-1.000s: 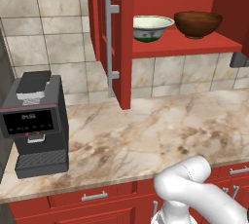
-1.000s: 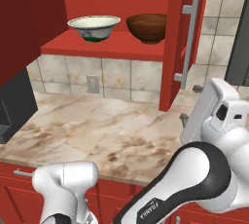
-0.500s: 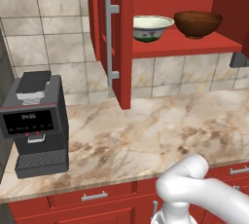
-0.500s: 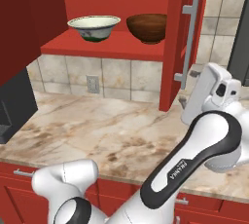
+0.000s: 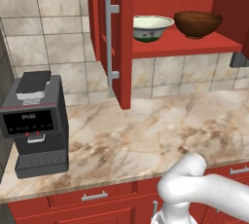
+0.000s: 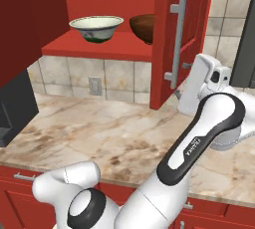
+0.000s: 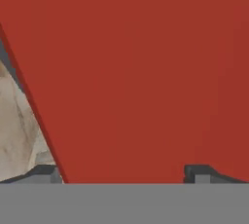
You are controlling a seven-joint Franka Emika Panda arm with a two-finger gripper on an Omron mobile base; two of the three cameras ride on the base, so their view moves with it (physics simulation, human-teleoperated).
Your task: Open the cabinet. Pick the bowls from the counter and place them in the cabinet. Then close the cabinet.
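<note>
The cabinet stands open, its left door (image 5: 124, 38) and right door (image 6: 162, 39) both swung out. On its red shelf (image 5: 185, 47) sit the two bowls. The cream-green bowl (image 5: 152, 27) (image 6: 96, 28) is to the left. The brown wooden bowl (image 5: 198, 23) (image 6: 142, 28) is to the right, and the right door half hides it in the right base view. My gripper (image 6: 182, 91) is at the outer face of the right door, just under its long grey handle (image 6: 177, 39). In the hand view the gripper (image 7: 122, 173) is open, with red door panel close ahead and nothing between the fingertips.
The marble counter (image 5: 146, 130) (image 6: 99, 133) runs below the cabinet. A dark coffee machine (image 5: 34, 121) stands at its left end. Red base drawers (image 5: 92, 196) line the front edge. A wall outlet (image 6: 93, 86) sits on the tiled backsplash.
My hand has moved left and up against the right door. The door has swung partly inward and now covers part of the brown bowl in the right base view.
</note>
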